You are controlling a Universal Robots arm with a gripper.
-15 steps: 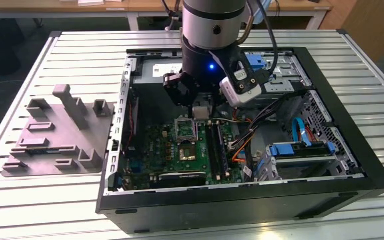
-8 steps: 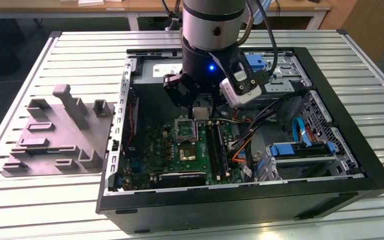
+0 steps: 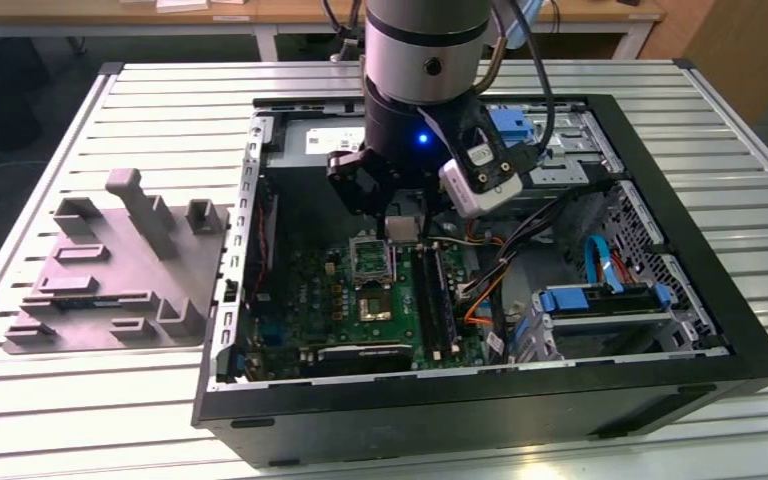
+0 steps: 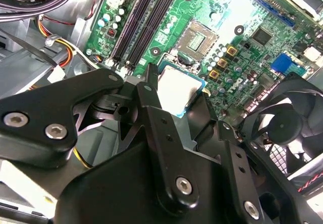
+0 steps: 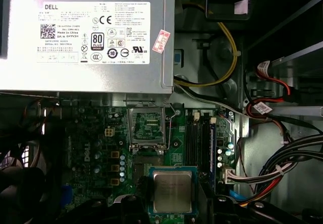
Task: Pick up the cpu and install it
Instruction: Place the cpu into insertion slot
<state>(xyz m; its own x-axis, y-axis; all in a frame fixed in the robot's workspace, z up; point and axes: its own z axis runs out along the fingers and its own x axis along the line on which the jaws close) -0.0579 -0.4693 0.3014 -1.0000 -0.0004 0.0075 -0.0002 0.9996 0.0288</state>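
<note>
A grey rack [image 3: 117, 270] sits on the counter [image 3: 157, 100], well apart from the socket [image 5: 146, 127]. The tool [image 4: 177, 92] pinches the cpu [image 5: 173, 191] by two edges, held flat near the socket, probably so it can go in straight.

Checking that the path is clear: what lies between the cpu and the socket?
In the second wrist view, the socket's open metal latch frame lies between the cpu and the socket.
</note>
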